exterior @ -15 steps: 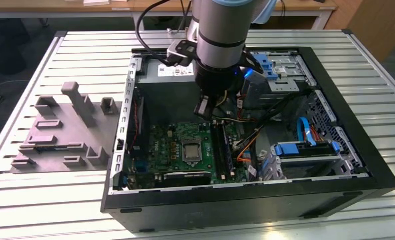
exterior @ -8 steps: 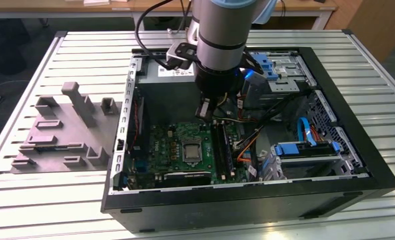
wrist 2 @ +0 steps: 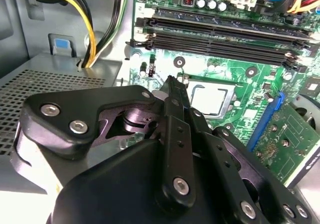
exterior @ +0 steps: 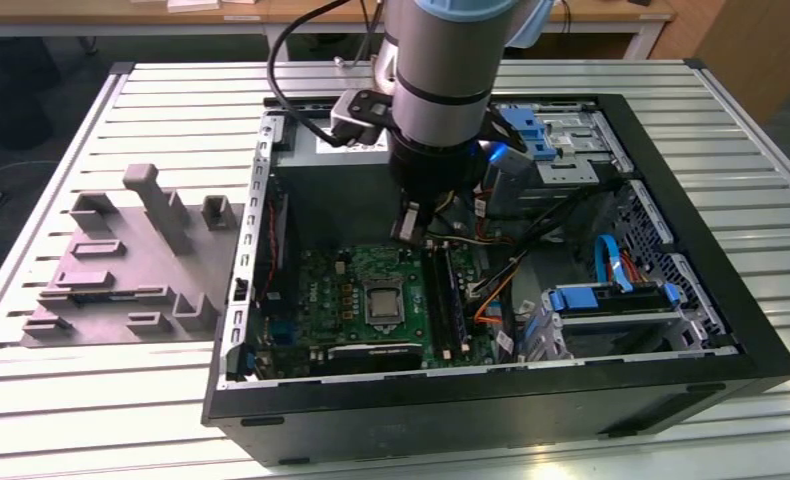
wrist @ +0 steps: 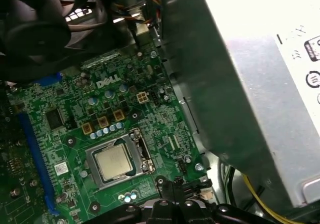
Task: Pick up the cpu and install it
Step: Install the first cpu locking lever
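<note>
The cpu (wrist: 114, 162) lies flat in its socket on the green board (wrist: 125, 109) inside the open computer case (exterior: 715, 300), which sits on the bench (exterior: 102, 400). The claw (wrist 2: 172, 84) hangs just above the board near the cpu, and its tips look pressed together with nothing between them, I think. A grey plate with blocks (exterior: 115, 270) rests beside the case

Slatted metal table (exterior: 75, 400), wooden desk (exterior: 302, 12) behind, dark floor (exterior: 22, 110) beside.

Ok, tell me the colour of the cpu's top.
Pale silvery-grey metal; the cpu shows best in the first wrist view.
</note>
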Robot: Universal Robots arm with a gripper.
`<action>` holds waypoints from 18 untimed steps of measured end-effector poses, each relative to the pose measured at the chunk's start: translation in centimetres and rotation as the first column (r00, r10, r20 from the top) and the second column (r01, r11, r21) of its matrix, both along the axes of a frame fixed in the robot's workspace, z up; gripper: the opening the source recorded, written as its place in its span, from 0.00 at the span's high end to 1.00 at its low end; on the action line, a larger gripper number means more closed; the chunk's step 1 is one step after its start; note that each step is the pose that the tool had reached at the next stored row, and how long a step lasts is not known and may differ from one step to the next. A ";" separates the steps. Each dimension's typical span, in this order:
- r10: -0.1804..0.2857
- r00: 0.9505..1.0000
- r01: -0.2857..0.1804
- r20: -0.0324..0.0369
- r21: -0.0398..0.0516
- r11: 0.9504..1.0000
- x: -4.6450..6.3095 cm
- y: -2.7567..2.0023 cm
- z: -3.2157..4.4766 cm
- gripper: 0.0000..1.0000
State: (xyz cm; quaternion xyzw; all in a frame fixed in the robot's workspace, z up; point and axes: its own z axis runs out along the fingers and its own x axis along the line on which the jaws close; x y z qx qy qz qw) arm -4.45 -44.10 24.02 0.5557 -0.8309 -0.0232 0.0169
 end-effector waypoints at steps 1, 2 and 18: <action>0.007 1.000 -0.007 0.000 0.000 1.000 0.0 -0.04 0.00 0.89; 0.015 1.000 -0.015 0.001 0.000 1.000 -0.1 -0.07 0.00 0.89; 0.100 0.995 -0.100 0.005 -0.013 0.995 -0.2 -0.69 -0.01 0.89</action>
